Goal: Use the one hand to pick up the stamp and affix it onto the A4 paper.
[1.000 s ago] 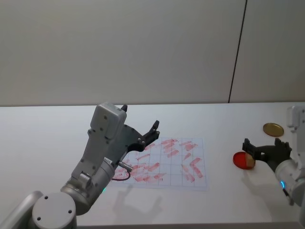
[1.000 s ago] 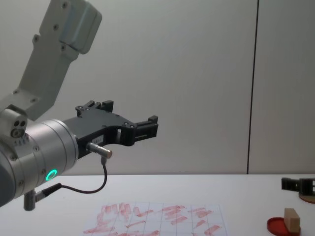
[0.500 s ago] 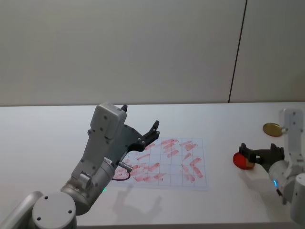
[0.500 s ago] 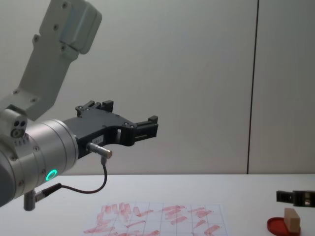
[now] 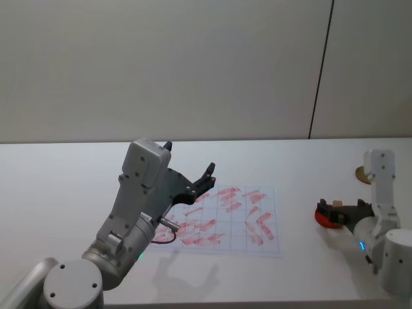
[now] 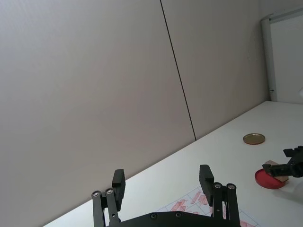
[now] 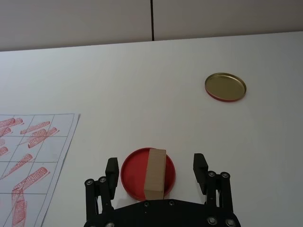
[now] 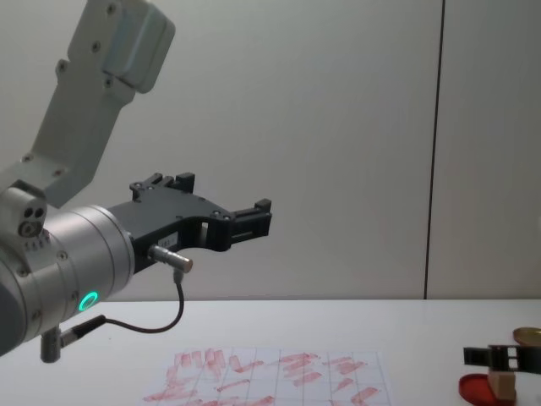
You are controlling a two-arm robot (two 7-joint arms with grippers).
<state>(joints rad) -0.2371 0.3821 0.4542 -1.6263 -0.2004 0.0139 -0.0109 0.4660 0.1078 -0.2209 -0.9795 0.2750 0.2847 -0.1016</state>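
Observation:
The stamp [image 7: 155, 173], a small tan wooden block, stands on the flat red round ink pad [image 7: 134, 173] to the right of the A4 paper [image 7: 43, 142]. My right gripper [image 7: 155, 167] is open, one finger on each side of the pad, with the stamp between them and untouched. From the chest, the right gripper [image 8: 492, 358] hangs low over the stamp [image 8: 502, 383]. The paper [image 5: 269, 247] lies mid-table, covered in red marks. My left gripper [image 5: 201, 183] is held open in the air above the paper's left part.
A gold round lid [image 7: 225, 86] lies on the table beyond the ink pad. My left arm [image 8: 68, 262], with a green ring and black cable, stands above the paper's left side. The white table [image 5: 58, 187] ends at a grey wall.
My right gripper has moved in toward the ink pad and come down around the stamp, and its white link now stands upright. The left arm has not moved.

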